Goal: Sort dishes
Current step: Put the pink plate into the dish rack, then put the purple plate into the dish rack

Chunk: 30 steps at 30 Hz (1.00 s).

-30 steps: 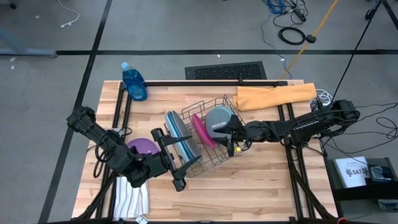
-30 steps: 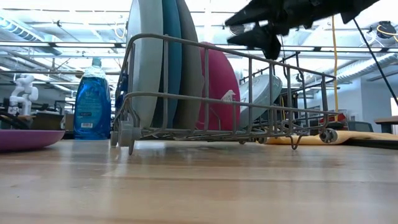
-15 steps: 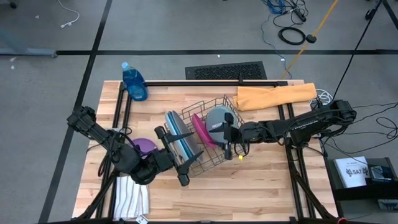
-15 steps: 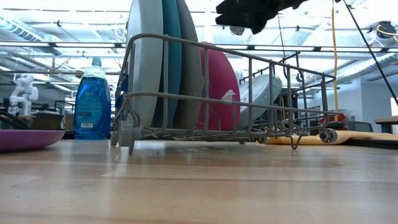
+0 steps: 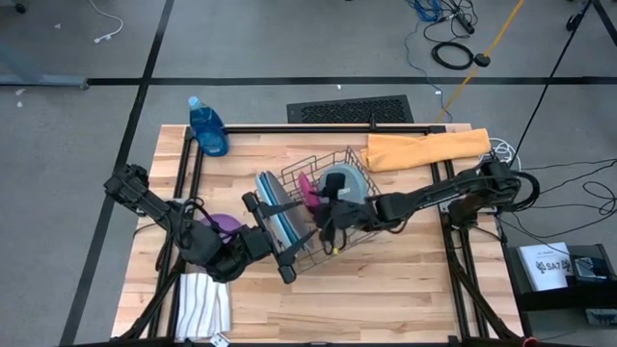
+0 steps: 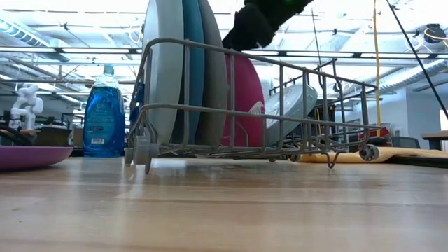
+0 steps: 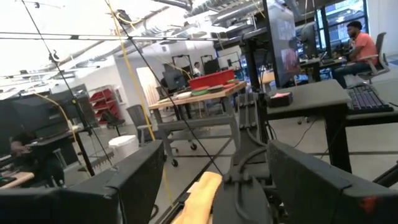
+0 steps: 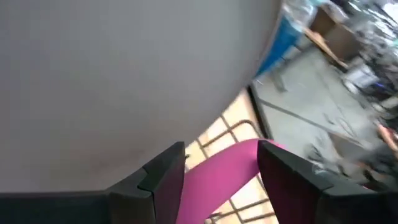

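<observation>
Progress: five dishes in rack (image 5: 333, 253) | purple plate (image 5: 228, 225) left on bench beside rack | right gripper (image 8: 219, 163) open astride magenta plate (image 8: 217, 177) | left gripper (image 5: 271, 234) open high above rack

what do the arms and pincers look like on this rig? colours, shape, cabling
Both arms are dark, near-black, jointed links. The left arm has thin black cables looping beside its links. The right arm is slimmer, with a yellow spot beside its pincer end. The left pincer has two broad, flat, dark fingers, with black cables visible between them. The right pincer has two dark, angular, blocky fingers. No markings legible.
</observation>
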Motion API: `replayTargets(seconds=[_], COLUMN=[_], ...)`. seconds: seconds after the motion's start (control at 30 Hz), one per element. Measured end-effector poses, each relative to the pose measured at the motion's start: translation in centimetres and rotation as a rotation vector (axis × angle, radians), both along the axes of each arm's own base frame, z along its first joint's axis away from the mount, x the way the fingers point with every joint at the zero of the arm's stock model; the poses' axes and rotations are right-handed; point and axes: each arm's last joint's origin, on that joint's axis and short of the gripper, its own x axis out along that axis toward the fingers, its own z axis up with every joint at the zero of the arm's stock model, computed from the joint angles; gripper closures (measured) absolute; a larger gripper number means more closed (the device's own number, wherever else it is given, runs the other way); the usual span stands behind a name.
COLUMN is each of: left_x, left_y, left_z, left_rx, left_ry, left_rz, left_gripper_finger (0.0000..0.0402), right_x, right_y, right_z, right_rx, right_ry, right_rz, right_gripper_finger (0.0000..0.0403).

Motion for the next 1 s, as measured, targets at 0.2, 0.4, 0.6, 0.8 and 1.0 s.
replayTargets(seconds=[0.2,0.4,0.6,0.8,1.0], left_x=[0.0,0.1,0.1,-0.2,-1.7], left_y=[-0.1,-0.1,0.0,-0.3,-1.6], left_z=[-0.2,-0.2,-0.2,-0.8,-2.3], left_rx=[-0.008,-0.006,-0.007,-0.063,-0.167], left_ry=[0.009,0.016,0.015,0.048,0.109], left_rz=[-0.003,0.001,0.002,0.072,0.309], left_gripper_finger=[0.0116,0.0117,0.0117,0.0117,0.0117], right_x=[-0.3,-2.7,-4.0,-4.0,-5.2], right_y=[-0.5,-1.8,-2.6,-1.8,-0.3], right_z=[0.1,1.2,1.4,2.4,6.7], right_rx=[-0.136,-0.240,-0.169,-0.179,-0.142], right_ry=[0.081,0.151,0.161,0.122,-0.039], right_rz=[-0.177,-0.354,-0.418,-0.365,-0.156], right_gripper_finger=[0.0207,0.0207,0.0207,0.0207,0.0207])
